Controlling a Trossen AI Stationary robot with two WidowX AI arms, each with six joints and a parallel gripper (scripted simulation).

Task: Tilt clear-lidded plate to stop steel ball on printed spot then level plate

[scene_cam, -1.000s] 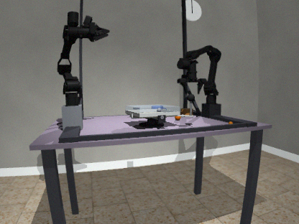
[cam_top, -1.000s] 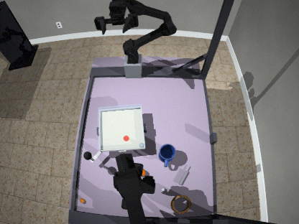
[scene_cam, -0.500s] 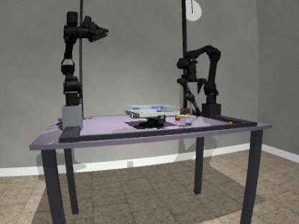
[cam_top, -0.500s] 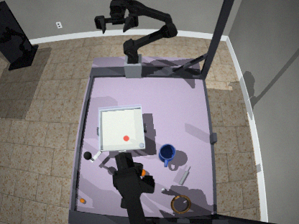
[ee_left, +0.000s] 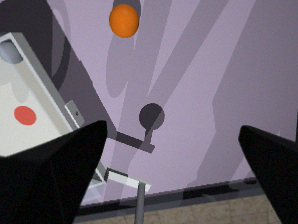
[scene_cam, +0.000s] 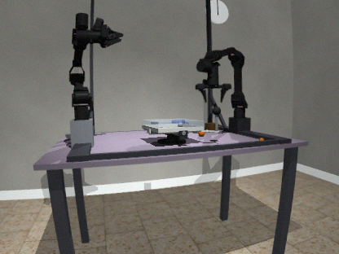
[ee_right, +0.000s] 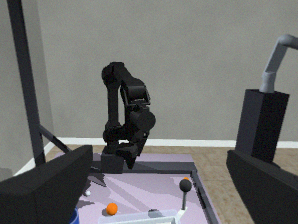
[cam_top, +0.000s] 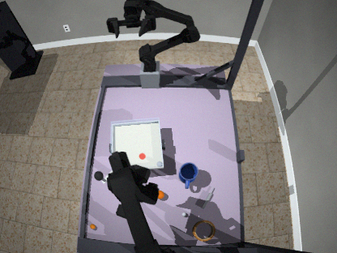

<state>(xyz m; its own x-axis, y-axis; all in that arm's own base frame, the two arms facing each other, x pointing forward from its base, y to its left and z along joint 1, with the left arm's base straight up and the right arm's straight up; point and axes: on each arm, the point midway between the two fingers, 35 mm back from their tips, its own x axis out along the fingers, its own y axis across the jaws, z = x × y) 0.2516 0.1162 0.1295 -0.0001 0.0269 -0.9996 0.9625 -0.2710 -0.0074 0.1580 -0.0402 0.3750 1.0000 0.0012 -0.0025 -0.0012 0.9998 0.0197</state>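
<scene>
The clear-lidded plate [cam_top: 135,122] [ee_right: 142,219] stands raised on its mount; I cannot tell any slight tilt. The steel ball [cam_top: 159,164] [ee_left: 11,52] rests in a plate corner, apart from the red printed spot [cam_top: 142,156] [ee_left: 25,115]. A black knob [cam_top: 99,175] [scene_cam: 216,110] [ee_right: 185,185] tops a stalk [ee_left: 141,202] on an arm at the plate's corner. My left gripper [scene_cam: 213,101] [ee_left: 172,129] is open and empty, pointing down to one side of the knob; its fingertips are hidden in the top view. My right gripper [cam_top: 129,36] [scene_cam: 121,36] [ee_right: 160,154] is open and empty, high beyond the table's far end.
An orange ball [cam_top: 161,195] [ee_left: 124,21] [ee_right: 112,209] lies near the plate. A blue mug [cam_top: 188,173] stands beside it, with a pale slim object [cam_top: 209,197], a small white ball [cam_top: 185,214] and a brown ring [cam_top: 203,230] beyond. A small orange thing [cam_top: 93,227] [scene_cam: 261,139] lies near the table's corner.
</scene>
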